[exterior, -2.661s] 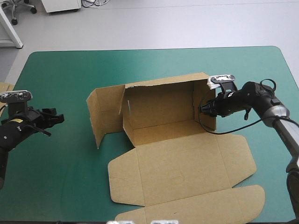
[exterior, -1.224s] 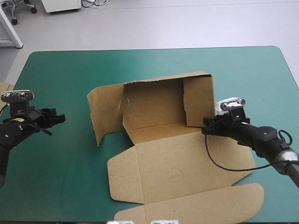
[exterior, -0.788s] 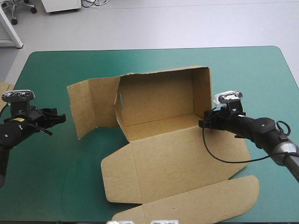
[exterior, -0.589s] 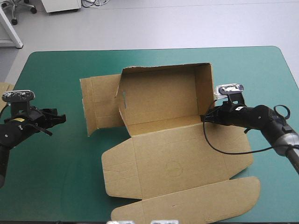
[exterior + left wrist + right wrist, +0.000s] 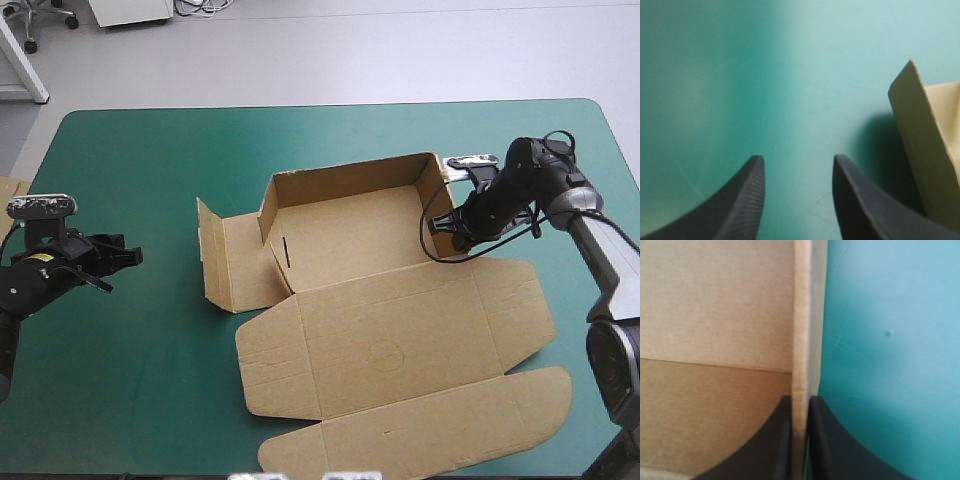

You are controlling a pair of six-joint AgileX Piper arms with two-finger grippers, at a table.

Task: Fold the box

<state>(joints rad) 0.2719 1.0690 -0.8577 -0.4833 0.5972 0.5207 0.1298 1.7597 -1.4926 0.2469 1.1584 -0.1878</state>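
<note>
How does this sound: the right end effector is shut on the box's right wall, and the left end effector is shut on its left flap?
Half wrong. The left wrist view shows the left end effector open over the teal-green cover, the flap apart from it. The right end effector is shut on the right wall of the box.

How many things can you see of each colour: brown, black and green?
Brown: 2, the box and a separate board edge.
Black: 2, the left gripper and the right gripper.
Teal-green: 1, the cover.
Total: 5.
</note>
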